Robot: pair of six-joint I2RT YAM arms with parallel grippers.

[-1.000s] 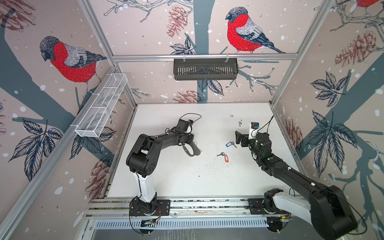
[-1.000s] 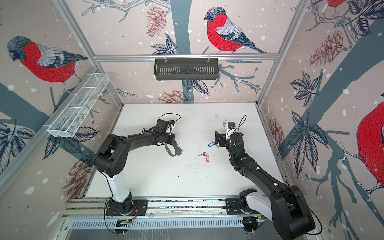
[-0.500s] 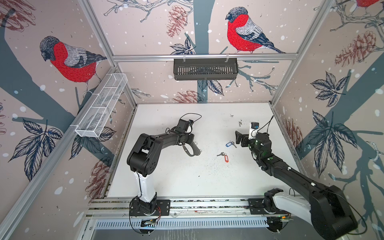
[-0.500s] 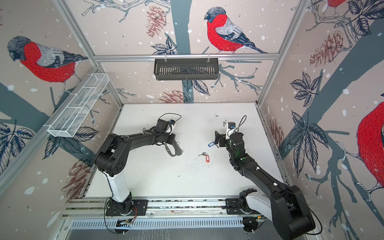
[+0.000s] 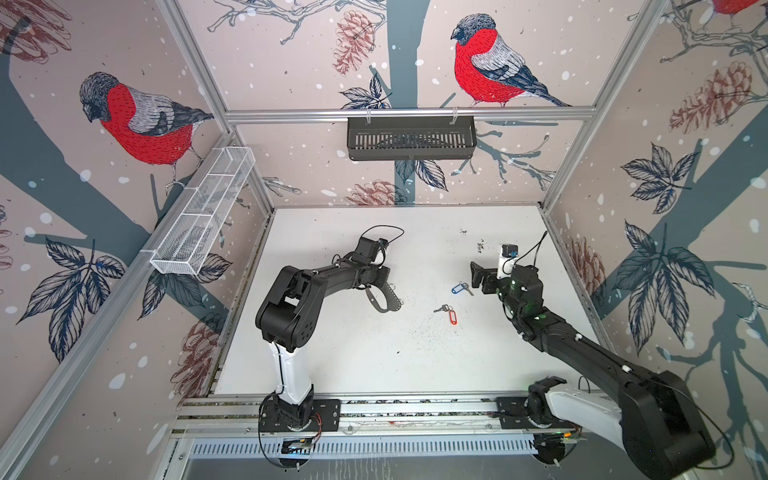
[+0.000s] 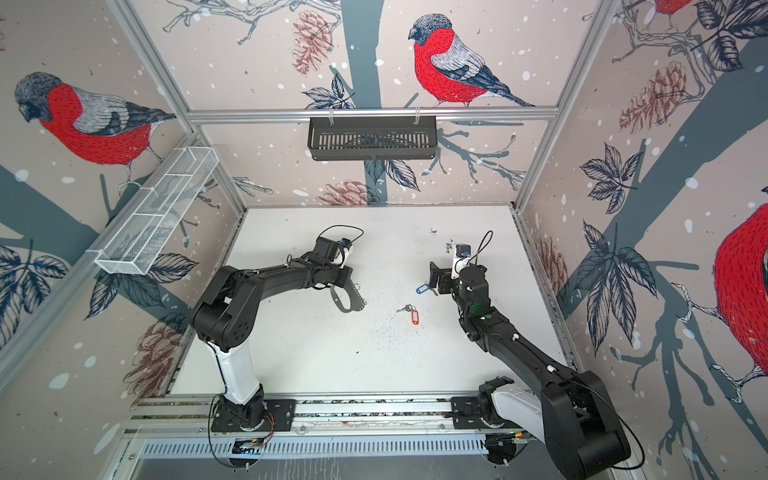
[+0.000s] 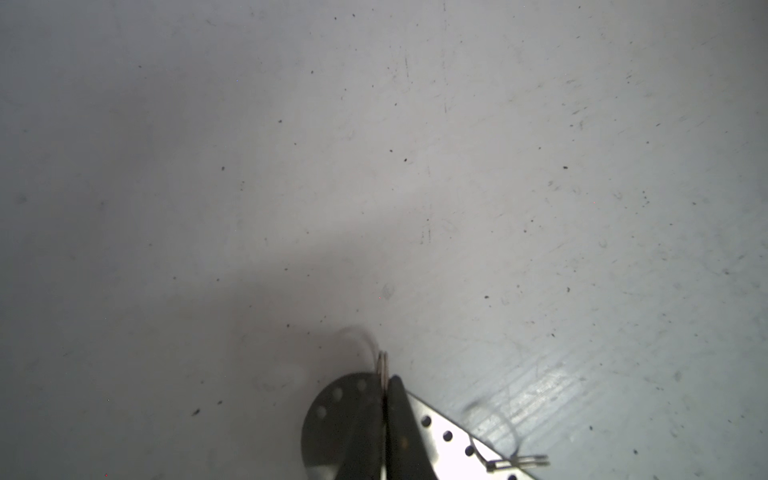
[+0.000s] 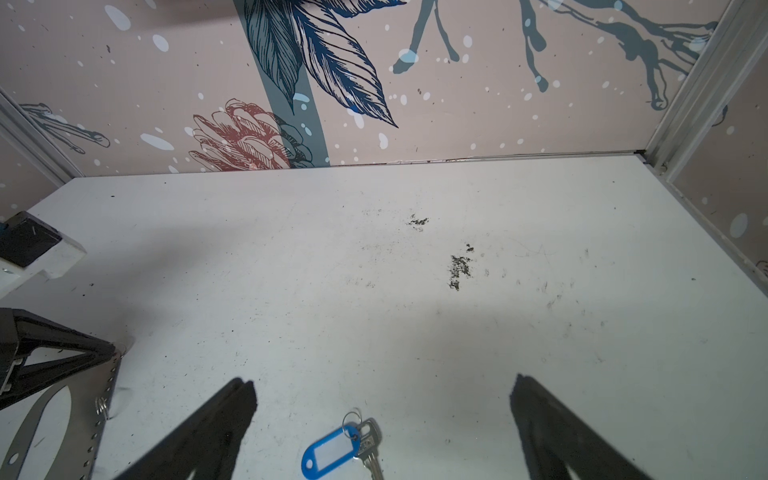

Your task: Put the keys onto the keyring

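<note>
Top views: left gripper [image 5: 376,288] is clamped at the edge of the flat grey D-shaped keyring plate [image 5: 384,298] (big slot, holes along the curve), left of centre of the white table [image 5: 374,357]. Blue-tag key [image 5: 458,288] (small silver metal key, blue oblong plastic tag) lies on the table just beside the right gripper [image 5: 476,277], whose jaws are wide apart with nothing in them. Red-tag key [image 6: 413,316] (same sort, red-orange tag) lies near it, closer to the front, between the arms. Both keys are well apart from the plate.

Left wrist: fingers [image 7: 399,419] are pressed together, no gap, at the keyring plate's [image 7: 440,446] holed edge. A small metal ring [image 7: 383,365] sits edge-on right at the tips. Can't tell whether ring or plate edge is what's pinched. A second ring [image 7: 519,460] sits further along the edge.

Right wrist: right gripper [image 8: 382,380] is spread, with the blue-tag key [image 8: 332,451] flat on the table between the fingers, touching neither. Left gripper [image 8: 110,349] tips are on a corner of the keyring plate [image 8: 83,440].
</note>
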